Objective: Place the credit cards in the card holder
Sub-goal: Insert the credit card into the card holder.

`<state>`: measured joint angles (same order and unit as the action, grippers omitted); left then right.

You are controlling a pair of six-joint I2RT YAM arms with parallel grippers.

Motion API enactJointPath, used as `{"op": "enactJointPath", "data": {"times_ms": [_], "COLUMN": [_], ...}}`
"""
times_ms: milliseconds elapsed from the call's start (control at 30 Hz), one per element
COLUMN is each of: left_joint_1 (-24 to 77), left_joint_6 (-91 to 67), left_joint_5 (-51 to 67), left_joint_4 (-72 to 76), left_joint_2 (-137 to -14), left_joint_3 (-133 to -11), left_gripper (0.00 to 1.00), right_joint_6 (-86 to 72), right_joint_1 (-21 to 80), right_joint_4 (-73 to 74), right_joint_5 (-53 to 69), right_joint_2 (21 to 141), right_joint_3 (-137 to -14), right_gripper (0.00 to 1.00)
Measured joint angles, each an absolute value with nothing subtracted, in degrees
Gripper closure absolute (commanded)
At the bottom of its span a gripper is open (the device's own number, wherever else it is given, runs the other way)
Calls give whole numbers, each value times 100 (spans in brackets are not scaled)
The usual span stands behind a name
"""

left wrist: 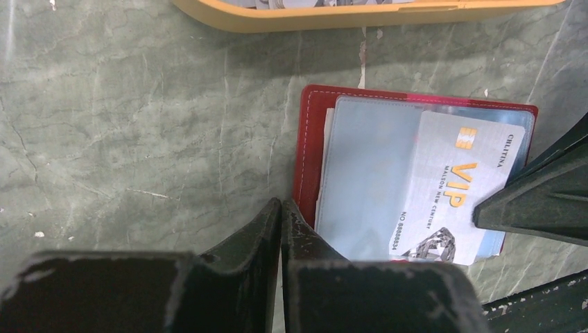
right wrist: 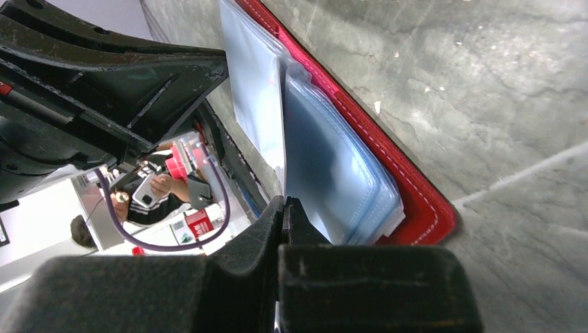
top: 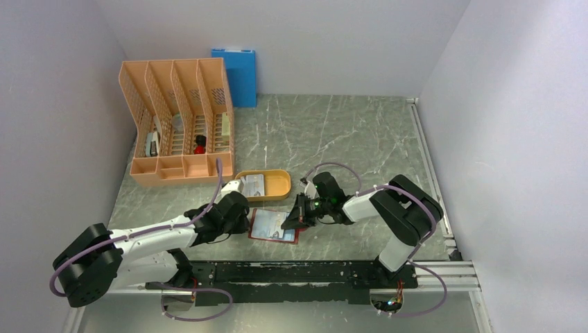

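Red-covered card holder (top: 275,225) lay open, a VIP credit card (left wrist: 451,187) aslant on its pockets, seemingly not yet tucked in. Left gripper (left wrist: 281,208) and right gripper (right wrist: 283,205) were closed at opposite edges, the left empty, the right holding the card's edge. Sliding it under a sleeve probably came next. More cards (top: 253,184) waited in the orange tray (top: 281,194).

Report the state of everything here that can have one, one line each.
card holder, open, lying flat on the table.
VIP card, lying askew on the open holder; cannot tell whether it is tucked in.
orange tray, holding more cards.
left hand, shut, tips at the holder's left edge.
right hand, shut on the VIP card's edge, tips by the holder's right side.
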<state>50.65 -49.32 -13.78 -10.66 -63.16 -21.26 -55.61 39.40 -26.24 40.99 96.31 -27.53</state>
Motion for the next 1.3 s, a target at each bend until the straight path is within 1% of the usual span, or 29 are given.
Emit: {"op": "enactJointPath", "data": {"times_ms": [333, 667, 1300], "left_joint_1": [5054, 5054, 5054], "left_joint_6": [-4932, -4936, -4932], "left_joint_5": [-1354, -1350, -1306], "left_joint_4": [-989, -991, -958], "left_joint_2": [-6364, -6337, -6340], "left_joint_3": [-2126, -2119, -2106], "left_gripper": [91, 92, 93], "right_joint_6": [-5618, -5441, -5402], "right_joint_1": [4058, 3970, 3968], "right_joint_4": [-2805, -2279, -2322], "right_joint_5": [4156, 3684, 3645], "right_joint_2": [9828, 9275, 9393], "right_joint_3": [-2805, -2735, -2700], "right_gripper": [100, 100, 100]}}
